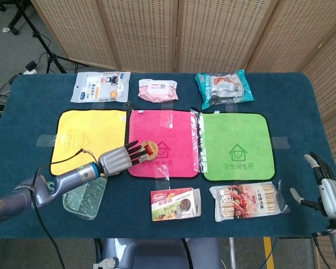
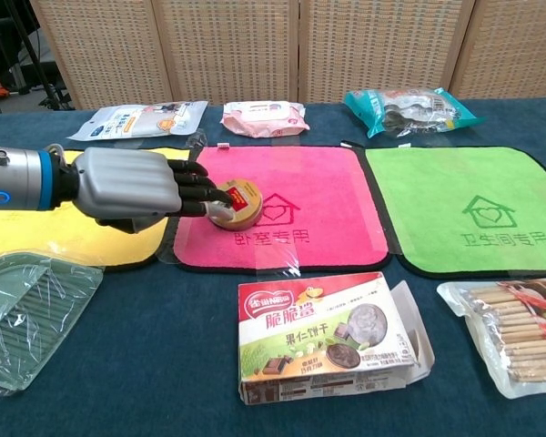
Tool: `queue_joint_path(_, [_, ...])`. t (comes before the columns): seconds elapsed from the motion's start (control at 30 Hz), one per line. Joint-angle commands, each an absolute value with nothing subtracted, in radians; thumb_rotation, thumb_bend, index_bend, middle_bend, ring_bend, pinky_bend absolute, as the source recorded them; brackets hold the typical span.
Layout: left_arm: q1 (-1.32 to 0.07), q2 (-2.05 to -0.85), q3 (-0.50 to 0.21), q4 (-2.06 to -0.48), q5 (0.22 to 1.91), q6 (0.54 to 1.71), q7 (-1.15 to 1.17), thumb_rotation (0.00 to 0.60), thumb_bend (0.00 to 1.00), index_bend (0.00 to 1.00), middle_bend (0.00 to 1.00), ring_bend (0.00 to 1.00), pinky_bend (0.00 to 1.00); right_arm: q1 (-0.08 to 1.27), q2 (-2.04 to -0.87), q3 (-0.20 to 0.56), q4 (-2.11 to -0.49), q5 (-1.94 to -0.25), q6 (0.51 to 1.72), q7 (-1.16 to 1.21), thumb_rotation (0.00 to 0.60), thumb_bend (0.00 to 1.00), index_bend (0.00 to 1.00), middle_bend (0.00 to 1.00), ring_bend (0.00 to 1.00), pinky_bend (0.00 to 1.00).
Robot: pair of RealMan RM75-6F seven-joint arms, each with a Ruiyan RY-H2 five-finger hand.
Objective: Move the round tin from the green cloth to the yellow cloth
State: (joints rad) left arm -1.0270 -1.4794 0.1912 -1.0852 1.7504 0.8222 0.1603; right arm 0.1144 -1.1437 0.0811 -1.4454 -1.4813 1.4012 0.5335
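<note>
Round gold tin with a red label point(image 1: 148, 151) sits at the left part of the pink cloth point(image 1: 173, 134) in the head view, not on the green cloth point(image 1: 235, 147) and not yet on the yellow cloth point(image 1: 89, 140). The left hand point(image 1: 119, 159), grey with dark fingers, holds the tin from its left side, the fingers lying over its rim. The right hand point(image 1: 327, 190) waits at the far right table edge, holding nothing, fingers apart.

From the chest view, the same tin point(image 2: 236, 202) looks a little tilted, and I cannot tell if it rests on the pink cloth point(image 2: 318, 196) or is just above it. The fingers of the left hand point(image 2: 132, 187) are closed around its near edge. The yellow cloth point(image 2: 73, 232) begins just beside the hand.

I judge the carrying step is in progress, more than half done. The next move asks to bring the tin further left, over the dark seam, then set it flat on the yellow cloth and release the fingers.
</note>
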Motion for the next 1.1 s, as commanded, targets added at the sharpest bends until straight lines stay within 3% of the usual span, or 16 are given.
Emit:
queue_joint_path(0.03, [-1.003, -1.443, 0.202, -1.102, 1.741, 0.83, 0.171, 0.6, 1.0, 0.0, 0.0, 0.0, 0.0, 0.113, -1.143, 0.08, -1.448, -1.483, 1.404, 0.531, 0.6, 0.34, 0.01, 0.0, 0.0, 0.02])
queue_joint_path(0.47, [-0.911, -1.351, 0.231, -1.091, 1.716, 0.86, 0.177, 0.6, 1.0, 0.0, 0.0, 0.0, 0.0, 0.113, -1.142, 0.077, -1.457, -1.49, 1.407, 0.526, 0.6, 0.34, 0.01, 0.0, 0.0, 0.02])
queue_joint_path(0.83, [-0.868, -1.338, 0.158, -1.043, 1.684, 0.981, 0.071, 0.6, 1.0, 0.0, 0.0, 0.0, 0.0, 0.114, -1.145, 0.077, -1.458, -1.488, 1.406, 0.518, 0.6, 0.34, 0.01, 0.0, 0.0, 0.02])
queue_joint_path(1.1, [-0.888, -1.353, 0.138, -1.053, 1.718, 0.993, 0.073, 0.6, 1.0, 0.0, 0.0, 0.0, 0.0, 0.112, -1.143, 0.077, -1.456, -1.489, 1.408, 0.523, 0.6, 0.34, 0.01, 0.0, 0.0, 0.02])
